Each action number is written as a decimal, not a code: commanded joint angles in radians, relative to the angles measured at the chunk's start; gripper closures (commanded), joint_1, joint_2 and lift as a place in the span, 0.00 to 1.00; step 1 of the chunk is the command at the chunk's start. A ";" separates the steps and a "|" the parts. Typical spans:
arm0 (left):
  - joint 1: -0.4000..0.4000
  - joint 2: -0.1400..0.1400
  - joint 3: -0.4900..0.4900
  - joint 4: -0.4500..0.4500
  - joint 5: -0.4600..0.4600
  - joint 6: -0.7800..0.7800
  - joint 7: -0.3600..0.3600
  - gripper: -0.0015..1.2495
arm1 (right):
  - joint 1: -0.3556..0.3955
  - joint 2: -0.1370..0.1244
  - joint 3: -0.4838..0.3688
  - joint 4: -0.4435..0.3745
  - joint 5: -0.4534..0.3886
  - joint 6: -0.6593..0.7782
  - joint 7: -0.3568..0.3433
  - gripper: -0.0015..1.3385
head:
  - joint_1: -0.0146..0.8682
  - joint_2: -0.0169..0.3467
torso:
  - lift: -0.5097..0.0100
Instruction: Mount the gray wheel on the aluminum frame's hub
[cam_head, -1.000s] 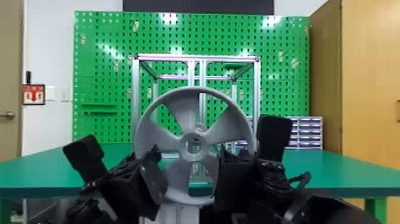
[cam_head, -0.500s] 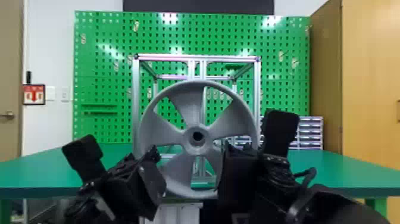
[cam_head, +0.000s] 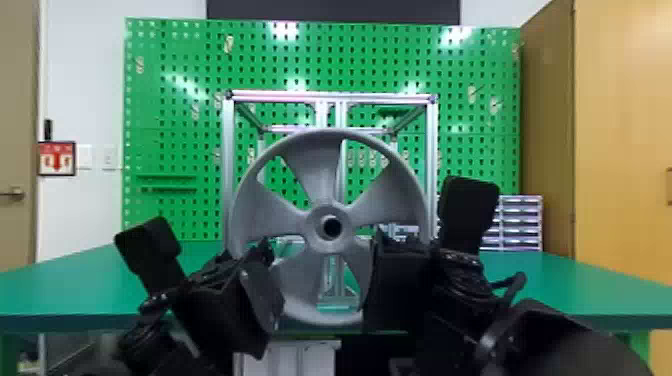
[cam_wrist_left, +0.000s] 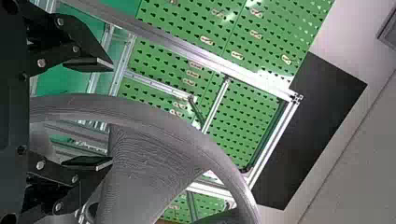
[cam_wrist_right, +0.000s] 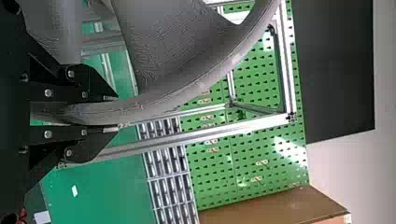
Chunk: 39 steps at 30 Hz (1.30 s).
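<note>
Wheel (cam_head: 314, 231) upright, facing the robot, in front of the frame (cam_head: 330, 96). Probably light and stiff, bulky for its weight; a one-side hold may let it twist. Grip the rim (cam_head: 330, 134) at opposite sides, moderate squeeze, since the hard face could slip. Right gripper (cam_wrist_right: 114, 113): jaws clamped on the rim. Left gripper (cam_wrist_left: 112, 113): jaws apart, rim between them, no squeeze.

Materials, big to small: table (cam_head: 75, 295) flat green top; frame bright aluminum, slotted square bars; wheel gray, likely printed plastic, fine ridges; spokes (cam_head: 387, 200) broad, flared outward; center hole (cam_head: 330, 226) round, dark.
</note>
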<state>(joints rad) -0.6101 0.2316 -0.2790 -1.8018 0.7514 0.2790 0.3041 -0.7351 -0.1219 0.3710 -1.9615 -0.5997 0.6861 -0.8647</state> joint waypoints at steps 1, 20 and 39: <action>-0.010 0.000 0.000 0.018 -0.001 0.000 0.000 0.43 | -0.012 0.004 -0.004 0.019 -0.014 -0.002 0.009 0.99 | 0.01 0.06 | 0.02; -0.066 -0.005 -0.012 0.085 -0.018 0.000 -0.011 0.43 | -0.058 0.013 -0.026 0.110 -0.057 -0.019 0.056 0.99 | 0.01 0.06 | 0.02; -0.097 -0.014 -0.016 0.145 -0.014 -0.001 -0.019 0.43 | -0.081 0.024 -0.038 0.161 -0.052 -0.037 0.079 0.99 | 0.01 0.06 | 0.02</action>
<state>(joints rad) -0.7011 0.2197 -0.2944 -1.6671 0.7366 0.2776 0.2852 -0.8129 -0.0998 0.3352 -1.8100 -0.6520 0.6519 -0.7863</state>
